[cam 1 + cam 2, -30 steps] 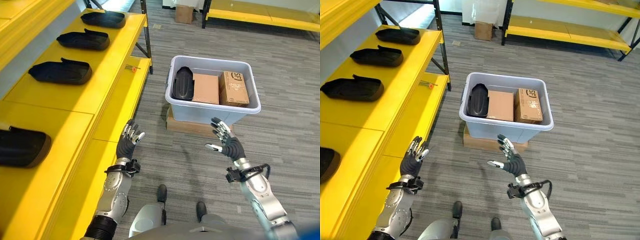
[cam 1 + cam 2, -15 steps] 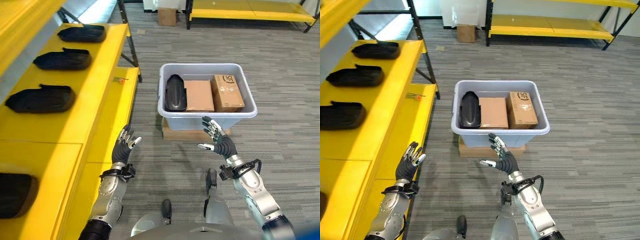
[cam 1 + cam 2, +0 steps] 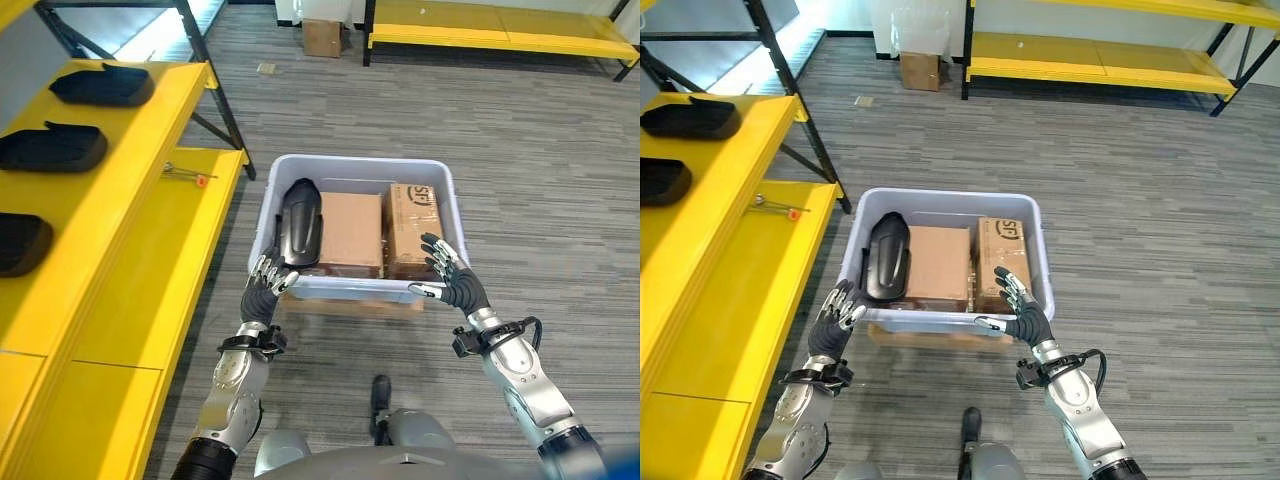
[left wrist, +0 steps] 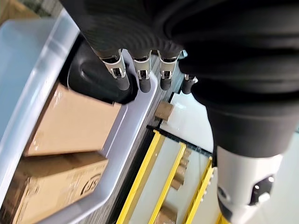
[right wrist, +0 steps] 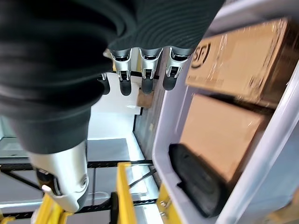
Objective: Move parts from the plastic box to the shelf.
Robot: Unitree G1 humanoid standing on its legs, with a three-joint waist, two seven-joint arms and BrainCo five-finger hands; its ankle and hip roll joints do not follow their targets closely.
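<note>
Your stock, as it stands:

- Pale grey plastic box, on the striped grey floor atop a cardboard carton. Contents: one black moulded plastic part at its left end; beside that a plain brown carton; then a printed brown carton.
- Yellow metal shelf, to your left, carrying four more black moulded parts.
- Left hand: fingers loosely spread, holding nothing, at the box's near-left corner.
- Right hand: fingers likewise spread and empty, at the near-right rim.
</note>
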